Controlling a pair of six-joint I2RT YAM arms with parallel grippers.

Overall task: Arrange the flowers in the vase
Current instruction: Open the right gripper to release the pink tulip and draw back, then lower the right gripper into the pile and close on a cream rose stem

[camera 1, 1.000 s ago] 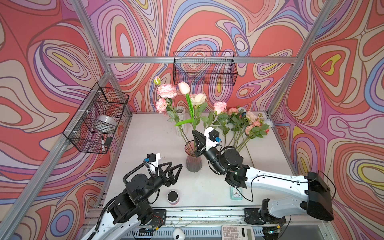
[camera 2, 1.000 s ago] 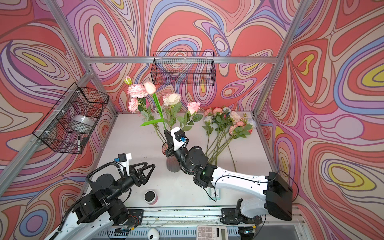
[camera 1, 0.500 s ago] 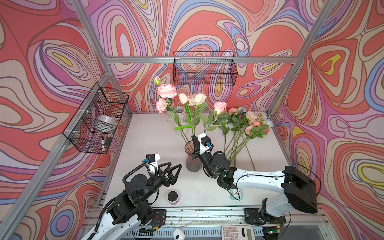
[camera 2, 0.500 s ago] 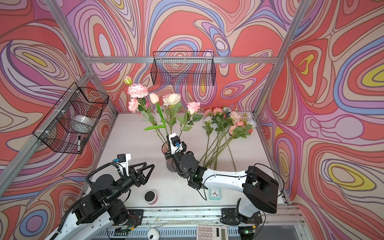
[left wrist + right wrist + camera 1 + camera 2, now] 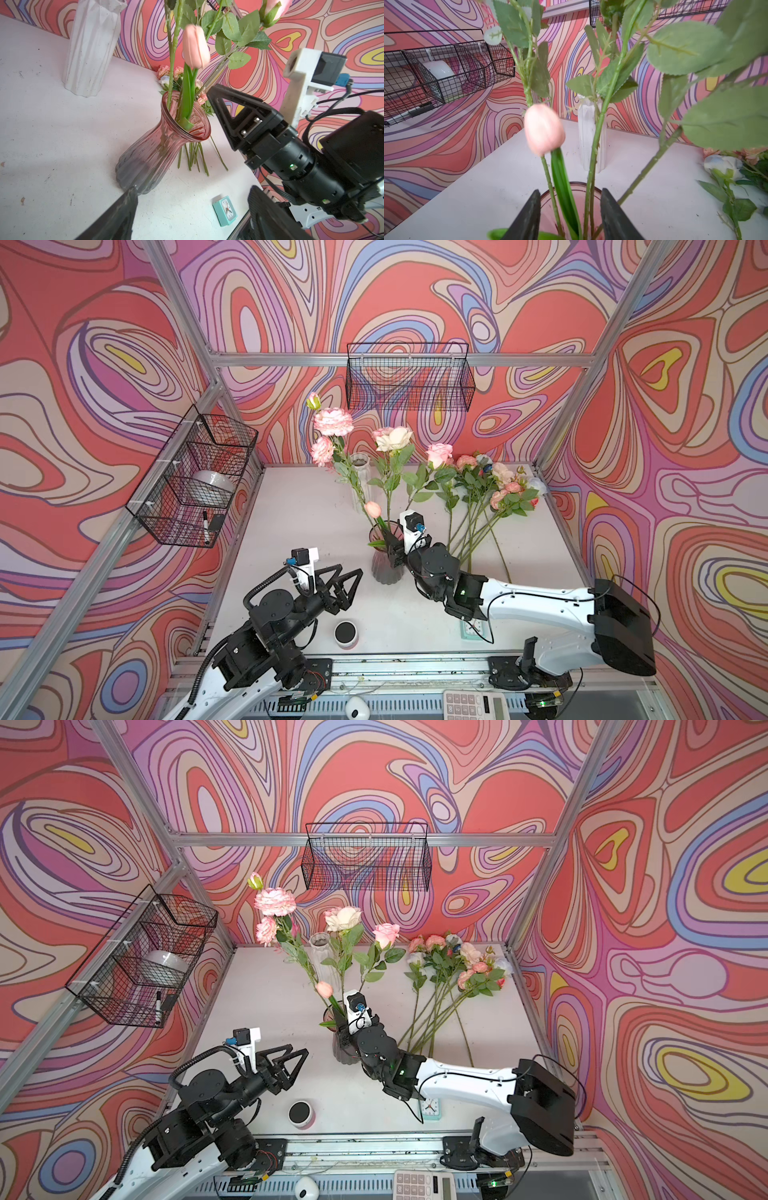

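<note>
A pink glass vase (image 5: pixel 386 568) stands in the middle of a white table (image 5: pixel 291 510), with several tall leafy roses and 1 short pink tulip (image 5: pixel 372 509) standing in it. The rest of the flowers (image 5: pixel 482 506) lie in a loose heap on the table, to the far right of the vase, their stems crossing.

The right gripper (image 5: pixel 570 193) sits right at the vase mouth. Its 2 fingers stand apart, with the tulip's stem and leaf and several rose stems passing through the gap, and we see nothing pinched. The left gripper (image 5: pixel 347 572) hovers well above the table, near and left of the vase, with fingers spread wide and nothing in them.

We judge the main risk to be the way out: a finger pulled back carelessly could hook the tulip's leaf or a rose stem and drag it from the vase. It could also knock the rim – the tall roses lean far and left, so the vase looks top-heavy, and nothing steadies it. Later, the crossed stems in the heap may lift 2 flowers at once.
</note>
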